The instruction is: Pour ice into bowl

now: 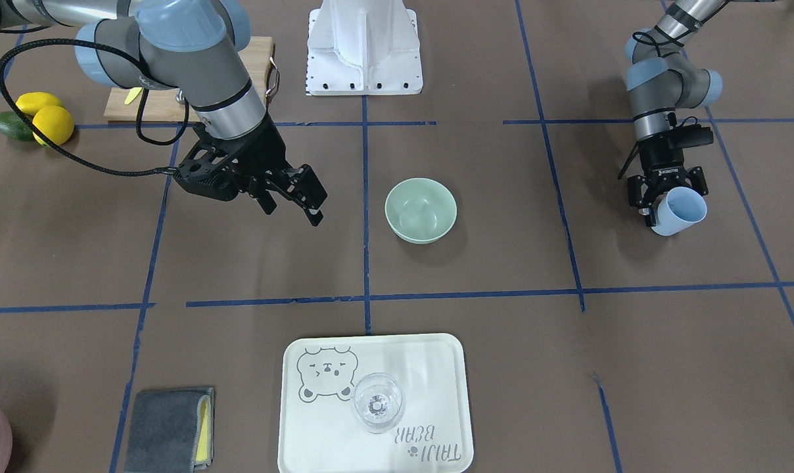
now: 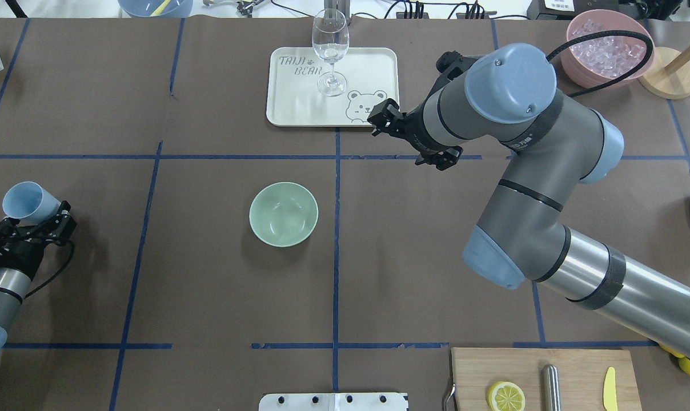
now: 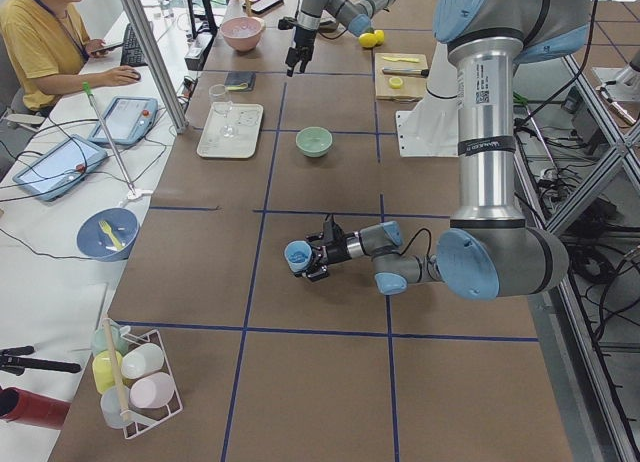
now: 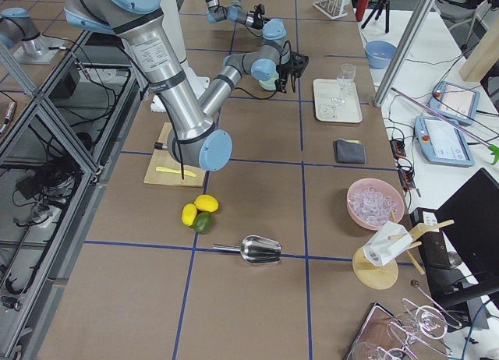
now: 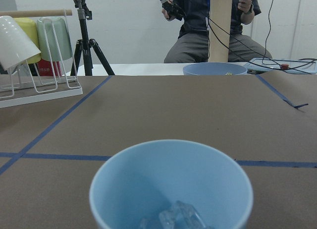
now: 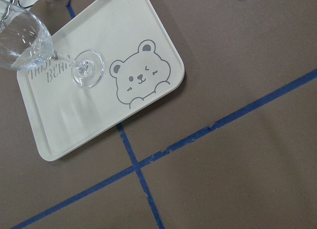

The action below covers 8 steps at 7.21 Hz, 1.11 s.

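The sage-green bowl [image 2: 283, 214] stands empty near the table's middle, also in the front view [image 1: 420, 210]. My left gripper [image 2: 42, 220] is open around a light blue cup [image 2: 28, 202], tilted and far to the bowl's left [image 1: 679, 210]. The left wrist view shows clear ice cubes [image 5: 178, 216] in the bottom of the cup [image 5: 171, 184]. My right gripper [image 1: 292, 213] is open and empty, hovering between the bowl and the tray's corner [image 2: 379, 123].
A cream tray [image 2: 299, 108] with a clear stemmed glass [image 2: 330, 45] lies beyond the bowl. A pink container of ice [image 2: 608, 45] stands far right. A cutting board [image 2: 550, 365] lies near right. A grey cloth [image 1: 167, 427] and a metal scoop [image 4: 261, 249] lie apart.
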Tool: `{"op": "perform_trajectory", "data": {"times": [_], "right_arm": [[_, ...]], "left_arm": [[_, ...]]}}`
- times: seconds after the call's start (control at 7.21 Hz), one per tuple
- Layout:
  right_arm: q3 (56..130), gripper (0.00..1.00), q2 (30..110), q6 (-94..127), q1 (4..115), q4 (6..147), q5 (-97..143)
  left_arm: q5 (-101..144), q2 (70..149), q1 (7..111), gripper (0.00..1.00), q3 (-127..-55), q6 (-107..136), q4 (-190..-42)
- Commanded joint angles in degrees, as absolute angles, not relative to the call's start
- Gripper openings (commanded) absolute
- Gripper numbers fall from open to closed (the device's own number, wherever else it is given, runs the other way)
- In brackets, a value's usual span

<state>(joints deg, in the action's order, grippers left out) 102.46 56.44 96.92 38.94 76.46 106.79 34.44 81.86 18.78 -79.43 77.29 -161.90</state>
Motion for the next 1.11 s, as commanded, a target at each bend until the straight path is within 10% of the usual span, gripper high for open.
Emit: {"op": "perform_trajectory", "data": {"times": [0.0,0.28,0.97], "right_arm": [[102.48,1.00,56.34,96.94,38.94,76.46,106.79],[102.57,1.00,56.25,96.94,38.76,76.46,106.70],[106.85,1.00,60.34,95.46,39.64,76.20,105.73]], "left_arm": [[34.89,82.00,19.16,0.62,-79.36,76.99,-161.89],[35.24,84.44,20.47,0.13,-79.89,69.56,-164.42],[35.51,94.12,23.03,0.00,-92.78,38.91,-169.11]]}}
